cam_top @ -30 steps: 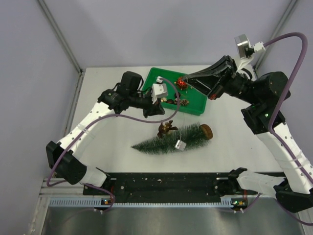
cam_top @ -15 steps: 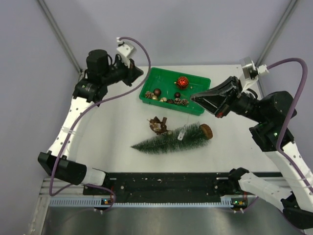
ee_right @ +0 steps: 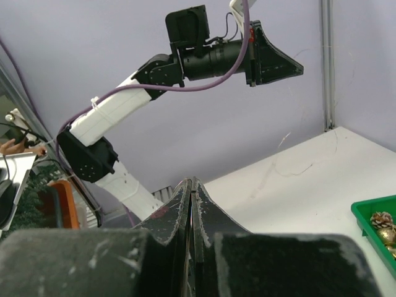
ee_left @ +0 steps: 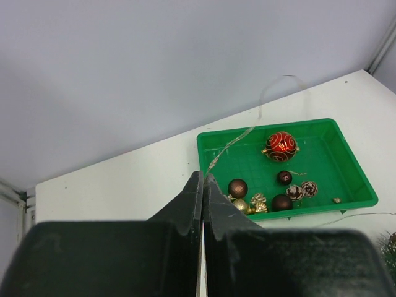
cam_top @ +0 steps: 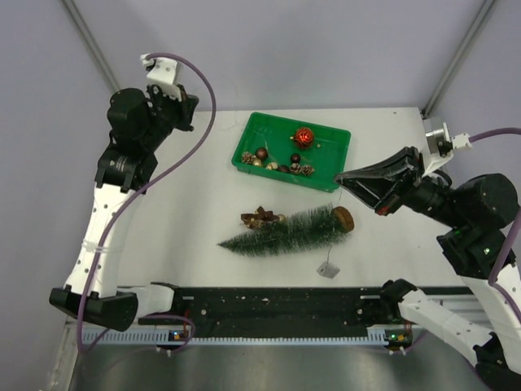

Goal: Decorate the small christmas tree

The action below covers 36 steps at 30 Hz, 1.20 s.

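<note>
The small christmas tree (cam_top: 285, 230) lies on its side mid-table, its wooden base (cam_top: 343, 218) pointing right. A brown ornament (cam_top: 260, 217) rests against its upper branches. My left gripper (cam_top: 187, 106) is raised at the far left, shut on a thin light wire (ee_left: 238, 139) that runs off over the green tray (ee_left: 309, 211). To the right of the tray my right gripper (cam_top: 340, 176) is shut on the same wire. From it a fine strand drops to a small silver box (cam_top: 328, 270) in front of the tree.
The green tray (cam_top: 247, 138) at the back holds a red ball (cam_top: 304, 137), brown balls and pine cones. The left arm stands tall along the left wall. The black rail of the arm bases runs along the near edge.
My left gripper shut at the tray, then rose back to the far left. My right gripper drew back to the right. The silver box moved off the tree to the table in front.
</note>
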Each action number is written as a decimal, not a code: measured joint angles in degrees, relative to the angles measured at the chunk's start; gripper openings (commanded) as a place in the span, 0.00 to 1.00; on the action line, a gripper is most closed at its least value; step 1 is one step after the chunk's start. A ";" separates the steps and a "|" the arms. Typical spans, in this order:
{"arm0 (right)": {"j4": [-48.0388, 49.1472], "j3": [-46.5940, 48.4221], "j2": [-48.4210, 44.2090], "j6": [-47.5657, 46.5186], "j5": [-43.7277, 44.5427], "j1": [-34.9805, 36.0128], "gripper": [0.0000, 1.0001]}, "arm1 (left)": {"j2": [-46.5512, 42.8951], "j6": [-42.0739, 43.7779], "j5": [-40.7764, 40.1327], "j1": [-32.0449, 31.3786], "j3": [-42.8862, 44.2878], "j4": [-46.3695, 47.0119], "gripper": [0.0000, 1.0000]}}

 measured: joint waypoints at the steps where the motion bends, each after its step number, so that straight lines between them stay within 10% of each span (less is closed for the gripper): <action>1: -0.22 0.00 -0.02 -0.20 0.02 0.00 0.00 | -0.35 -0.02 -0.42 0.07 -0.17 -0.07 0.00; 25: -2.97 -24.94 -4.44 1.70 -3.32 -0.02 0.00 | -34.16 -1.22 -3.06 0.63 -23.02 -12.83 0.01; 30: -3.80 -29.73 -3.58 2.10 -3.26 1.01 0.58 | -37.53 -0.46 -4.26 0.63 -26.16 -16.70 0.01; 36: -9.01 -24.90 1.11 -2.05 -0.85 2.16 0.75 | -40.74 0.44 -3.69 0.63 -26.18 -17.62 0.01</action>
